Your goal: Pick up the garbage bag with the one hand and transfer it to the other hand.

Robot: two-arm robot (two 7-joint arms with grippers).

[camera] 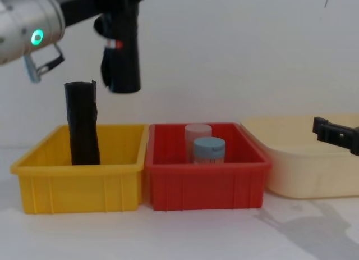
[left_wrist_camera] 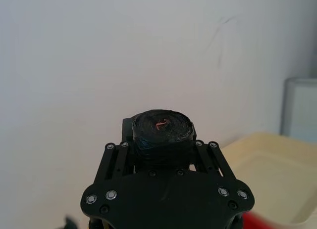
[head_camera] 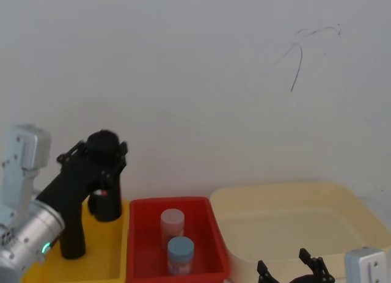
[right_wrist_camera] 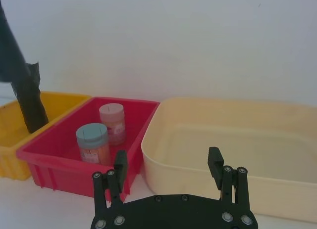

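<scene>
Left gripper (left_wrist_camera: pixel 162 154) is clamped on the bag (camera: pixel 122 58) near its top end, upper left of chest view. The bag hangs upright, its lower end well above the yellow bin (camera: pixel 78 178) rim and clear of the plain roll (camera: pixel 83 125) standing in that bin. Red bin (camera: pixel 205 184) with two jars (camera: pixel 208 149) sits centre, open air above it. Cream tub (camera: pixel 303 170) at right. Right gripper (right_wrist_camera: pixel 167 164), fingers apart, is low at head view's lower right by the tub, well apart from the bag.

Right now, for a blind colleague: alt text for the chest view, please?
The left gripper holds the garbage bag upright above the yellow bin, where a crinkled black roll stands. A red bin beside it holds two jars; the right gripper is by the cream tub.
</scene>
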